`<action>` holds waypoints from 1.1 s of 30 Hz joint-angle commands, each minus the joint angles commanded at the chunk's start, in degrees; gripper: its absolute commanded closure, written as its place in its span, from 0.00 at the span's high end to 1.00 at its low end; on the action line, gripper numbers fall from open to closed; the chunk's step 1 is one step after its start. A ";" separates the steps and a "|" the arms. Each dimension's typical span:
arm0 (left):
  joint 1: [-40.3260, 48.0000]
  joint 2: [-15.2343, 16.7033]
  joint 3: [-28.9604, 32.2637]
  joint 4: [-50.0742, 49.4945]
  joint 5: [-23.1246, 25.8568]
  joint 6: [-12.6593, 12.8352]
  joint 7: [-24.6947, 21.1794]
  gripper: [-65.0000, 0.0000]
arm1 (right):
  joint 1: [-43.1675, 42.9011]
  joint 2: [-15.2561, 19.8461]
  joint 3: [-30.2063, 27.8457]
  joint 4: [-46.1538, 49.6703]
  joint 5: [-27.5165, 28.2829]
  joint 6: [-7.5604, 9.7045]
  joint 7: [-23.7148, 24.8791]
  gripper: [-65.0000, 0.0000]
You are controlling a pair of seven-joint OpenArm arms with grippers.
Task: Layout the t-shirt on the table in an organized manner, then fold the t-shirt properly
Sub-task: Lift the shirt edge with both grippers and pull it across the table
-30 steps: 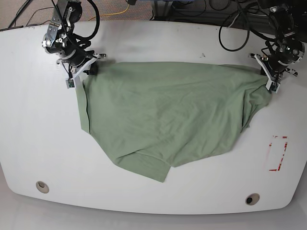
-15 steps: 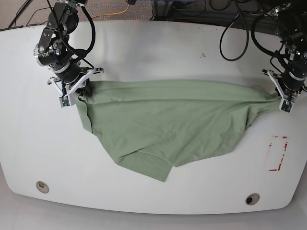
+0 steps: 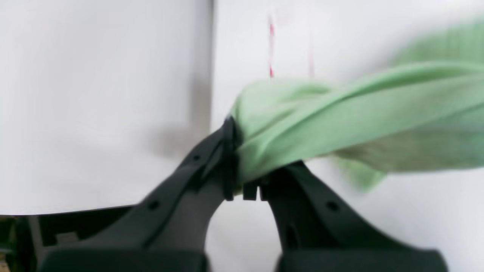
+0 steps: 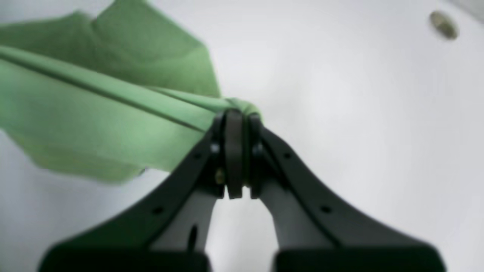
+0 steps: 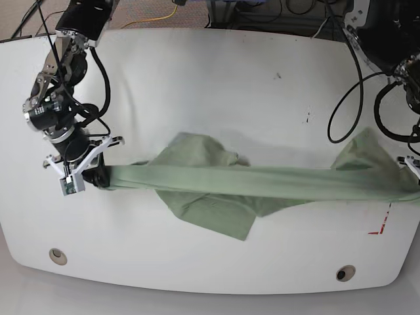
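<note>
Green t-shirt stretched into a taut band between both claws.

Bright, even light; both wrist views blurred.

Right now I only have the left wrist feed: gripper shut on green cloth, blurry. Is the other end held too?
Observer: Yes. In the right wrist view the right gripper is shut on a bunched corner of the t-shirt.
Operator: Is the shirt flat on the table?
Observer: No. The base view shows it pulled into a narrow band strung between both arms, across the table.
Operator: Anything hanging loose?
Observer: A folded flap sags below the band near the middle and lies on the table.
Operator: Where is my left gripper relative to the table edge?
Observer: The left gripper sits at the base view's right border, just above the red tape.
</note>
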 joint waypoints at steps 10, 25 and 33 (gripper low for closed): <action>-11.08 3.78 6.33 0.00 0.09 0.00 4.04 0.00 | 11.08 1.67 0.00 -4.48 -0.53 3.87 -3.60 0.00; -19.52 4.66 8.70 -1.23 0.09 0.00 6.42 0.00 | 17.58 5.36 0.00 -7.47 -0.09 4.57 -3.96 0.00; -22.42 7.21 10.46 -1.58 0.18 0.00 4.22 0.00 | 24.70 6.42 -0.09 -14.51 0.00 4.57 -3.96 0.00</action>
